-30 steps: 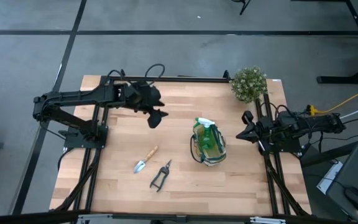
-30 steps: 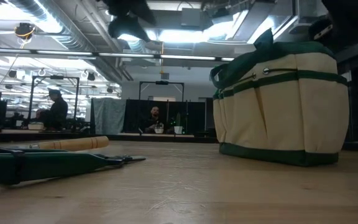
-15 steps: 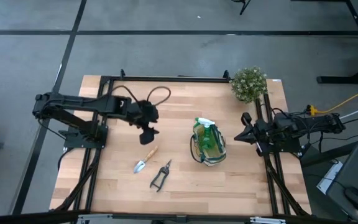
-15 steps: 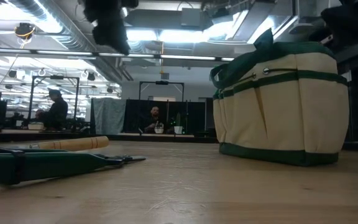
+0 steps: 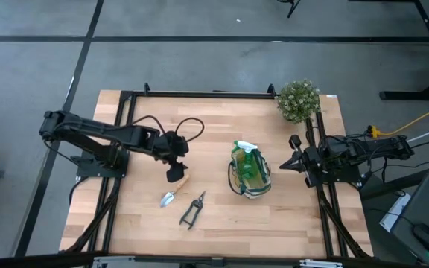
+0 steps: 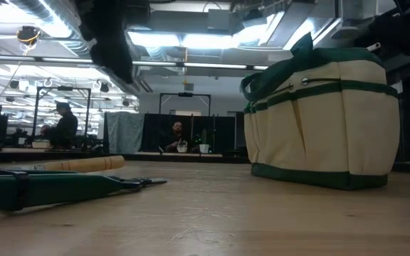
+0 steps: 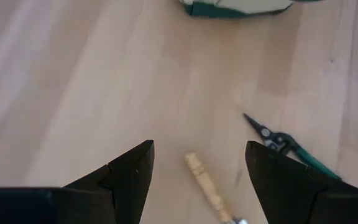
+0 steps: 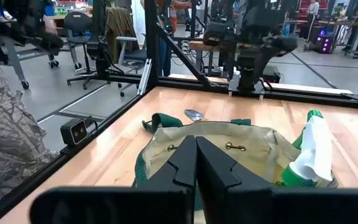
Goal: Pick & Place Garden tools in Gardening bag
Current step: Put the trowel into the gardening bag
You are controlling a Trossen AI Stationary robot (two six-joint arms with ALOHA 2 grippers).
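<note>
Wooden planks make up the counter (image 5: pixel 214 223), and the left gripper (image 5: pixel 176 174) hangs over it with its fingers (image 7: pixel 129 171) spread wide and holding nothing. Directly between and just ahead of those fingers lies the trowel (image 7: pixel 210 193), its pale wooden handle pointing toward them. The pruning shears (image 7: pixel 286 146) lie a little farther out, beside the trowel and off to one side of the fingers. Farther ahead of the left fingers stands the gardening bag (image 5: pixel 249 173), beige with green trim, upright on the counter. The green spray bottle (image 5: pixel 247 159) with its white nozzle already sits inside the bag. The right gripper (image 5: pixel 287 164) waits just beside the bag on the other side, its fingers (image 8: pixel 194 162) pressed together and empty, pointing at the bag's rim. A bushy potted plant (image 5: pixel 299 100) stands at the counter's far corner, behind the right gripper.
</note>
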